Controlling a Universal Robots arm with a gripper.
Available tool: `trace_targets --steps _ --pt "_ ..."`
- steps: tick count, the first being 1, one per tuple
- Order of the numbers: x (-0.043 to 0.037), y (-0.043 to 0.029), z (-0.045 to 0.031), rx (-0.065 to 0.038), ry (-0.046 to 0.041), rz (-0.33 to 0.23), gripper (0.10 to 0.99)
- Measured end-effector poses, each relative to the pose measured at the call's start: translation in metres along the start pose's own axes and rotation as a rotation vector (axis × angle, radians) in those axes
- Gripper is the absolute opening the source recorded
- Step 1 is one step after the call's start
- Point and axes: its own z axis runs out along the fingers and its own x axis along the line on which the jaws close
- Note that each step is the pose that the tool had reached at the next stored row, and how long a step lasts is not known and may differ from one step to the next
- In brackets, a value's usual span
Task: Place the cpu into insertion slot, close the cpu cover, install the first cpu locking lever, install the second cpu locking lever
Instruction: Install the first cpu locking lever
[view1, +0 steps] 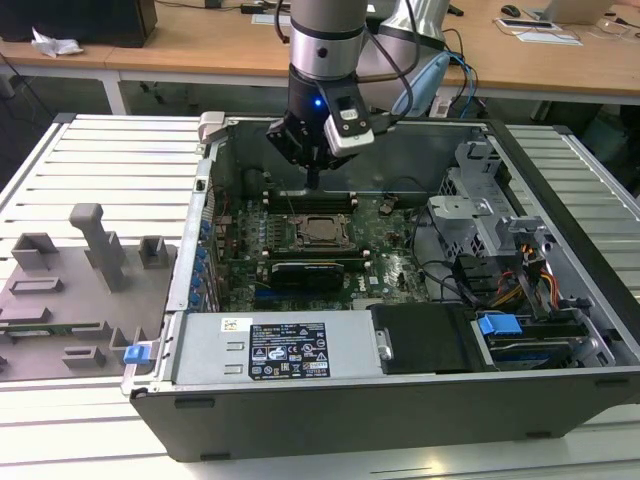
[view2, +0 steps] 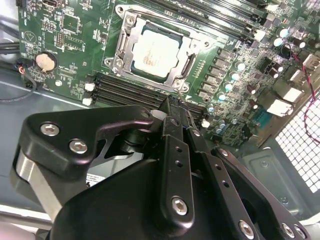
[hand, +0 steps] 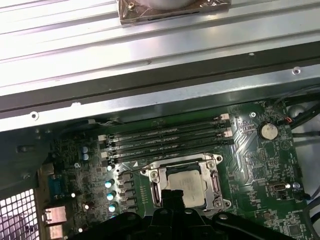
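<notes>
The cpu (view2: 156, 50), a pale silver square, lies in the insertion slot (view1: 322, 232) in the middle of the green motherboard. The cpu cover (view2: 186, 70), a thin silver frame, lies flat around the chip, whose top shows through the cut-out. In the first wrist view the cpu (hand: 187, 186) and the cpu cover (hand: 216, 181) sit just beyond the black fingertips. My gripper (view1: 313, 183) hangs above the board, a little behind the socket and over the memory slots. Its fingers (view2: 176, 131) are shut together with nothing between them. Thin wire levers run beside the socket; whether they are latched is unclear.
Black memory slots (hand: 167, 140) run along the far side of the socket. A long black expansion card (view1: 315, 270) lies in front of it. The case walls (view1: 200, 200) ring the board, with drive cages and cables (view1: 500, 260) on the exterior view's right. A grey fixture tray (view1: 80, 290) stands outside on the left.
</notes>
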Motion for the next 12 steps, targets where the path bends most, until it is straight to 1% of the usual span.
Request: trace_targets --steps 4,6,8,10,12 --pt "0.0 0.0 0.0 0.001 0.0048 -0.059 0.106" --pt "0.0 -0.0001 0.0 0.002 0.0083 -0.105 0.106" --pt "-0.0001 -0.0003 0.0 0.002 0.0097 -0.136 0.106" --pt "0.0 -0.0005 0.0 0.003 0.0097 -0.158 0.106" --pt "0.0012 -0.0008 0.0001 0.002 0.0058 -0.17 0.106"
